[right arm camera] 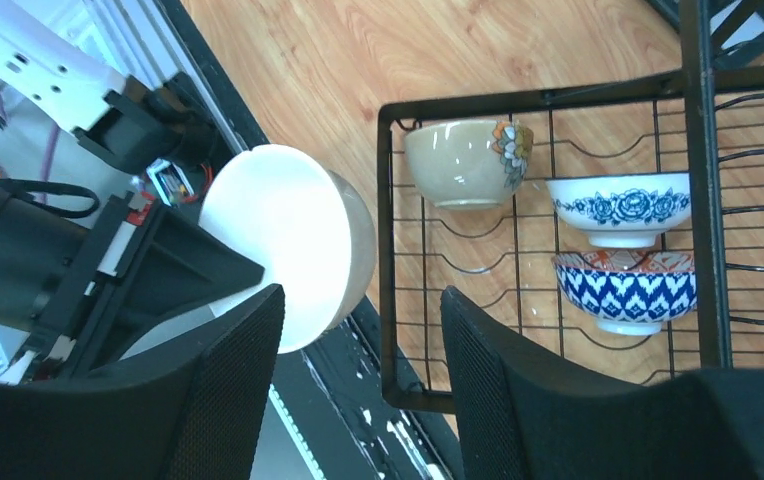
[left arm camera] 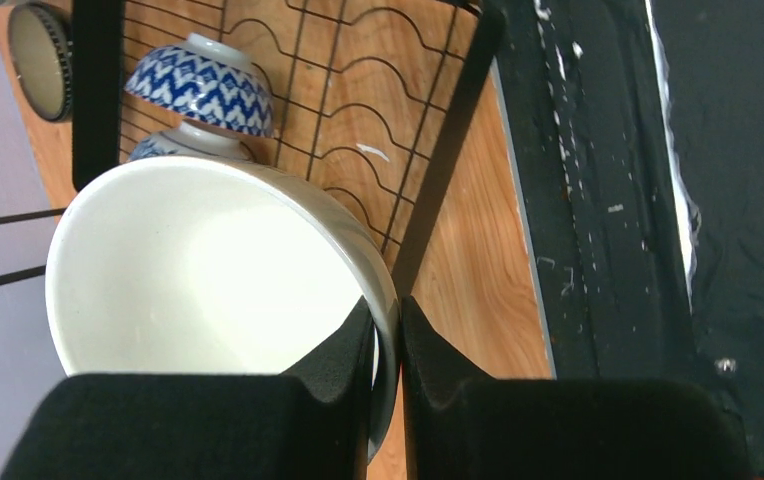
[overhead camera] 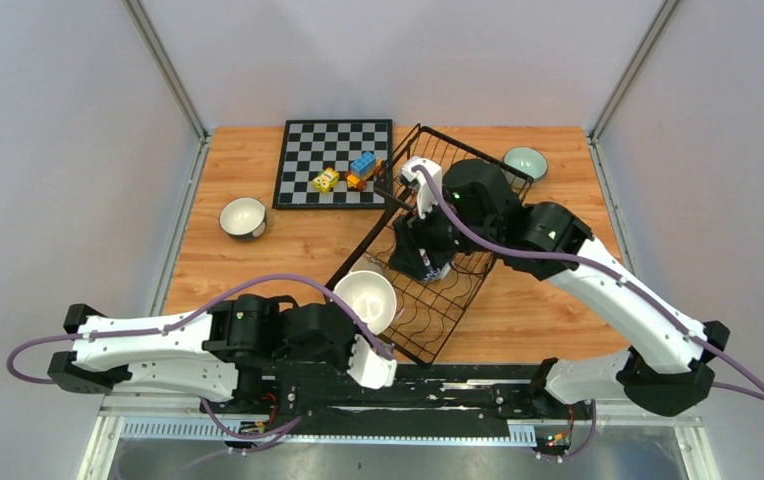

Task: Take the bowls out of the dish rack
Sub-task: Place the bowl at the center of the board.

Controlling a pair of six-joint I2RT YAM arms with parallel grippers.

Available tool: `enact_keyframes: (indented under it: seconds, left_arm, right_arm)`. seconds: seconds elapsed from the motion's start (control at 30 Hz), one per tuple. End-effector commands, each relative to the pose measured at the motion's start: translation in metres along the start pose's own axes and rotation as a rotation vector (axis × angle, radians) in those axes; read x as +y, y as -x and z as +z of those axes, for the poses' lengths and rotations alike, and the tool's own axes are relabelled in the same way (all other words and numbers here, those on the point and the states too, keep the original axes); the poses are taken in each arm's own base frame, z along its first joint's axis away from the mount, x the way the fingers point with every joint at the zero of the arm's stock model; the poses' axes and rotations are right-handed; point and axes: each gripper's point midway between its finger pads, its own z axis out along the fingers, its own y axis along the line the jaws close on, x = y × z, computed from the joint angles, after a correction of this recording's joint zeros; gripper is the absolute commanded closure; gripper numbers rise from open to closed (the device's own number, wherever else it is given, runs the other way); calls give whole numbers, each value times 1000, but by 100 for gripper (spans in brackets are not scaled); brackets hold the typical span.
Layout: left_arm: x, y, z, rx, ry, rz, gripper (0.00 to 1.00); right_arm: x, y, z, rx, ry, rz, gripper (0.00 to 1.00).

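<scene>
My left gripper (left arm camera: 388,335) is shut on the rim of a white-inside bowl (left arm camera: 208,270), one finger inside and one outside. It holds that bowl (overhead camera: 366,298) above the near left corner of the black wire dish rack (overhead camera: 448,315). My right gripper (right arm camera: 363,335) hangs open over the rack with nothing between its fingers. In the rack stand a beige flowered bowl (right arm camera: 468,160), a white bowl with blue flowers (right arm camera: 618,205) and a blue zigzag bowl (right arm camera: 626,290). In the top view my right arm hides most of them.
A white bowl with a dark band (overhead camera: 243,217) sits on the table at the left and a pale mint bowl (overhead camera: 525,162) at the back right. A chessboard (overhead camera: 308,175) with toy blocks (overhead camera: 346,173) lies behind the rack's left side.
</scene>
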Motion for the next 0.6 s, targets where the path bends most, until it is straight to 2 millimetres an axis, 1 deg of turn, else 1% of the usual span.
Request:
enact_keyframes:
  seconds: [0.0,0.1,0.2,0.3,0.4,0.47,0.57]
  left_arm:
    - [3,-1,-7,30,11,110,100]
    - [-4,3,-9,12,-35,101,100]
    - [-9,14,-13,-42,-69,88,100]
    - [-9,22,-17,-75,-84,80,100]
    - [-10,25,-17,-77,-96,74,100]
    - [-11,27,-16,-81,-101,70,100]
    - [-11,25,-17,-82,-101,67,100]
  right_arm:
    - [1,-24,4,163,-16,-35,38]
    - [3,-32,10,226,-42,-77,40]
    - [6,-42,18,278,-48,-96,41]
    - [17,-48,26,298,-25,-111,41]
    - [28,-52,33,314,1,-120,41]
    - [29,-57,37,331,-4,-127,41]
    - [25,-64,41,354,-22,-130,45]
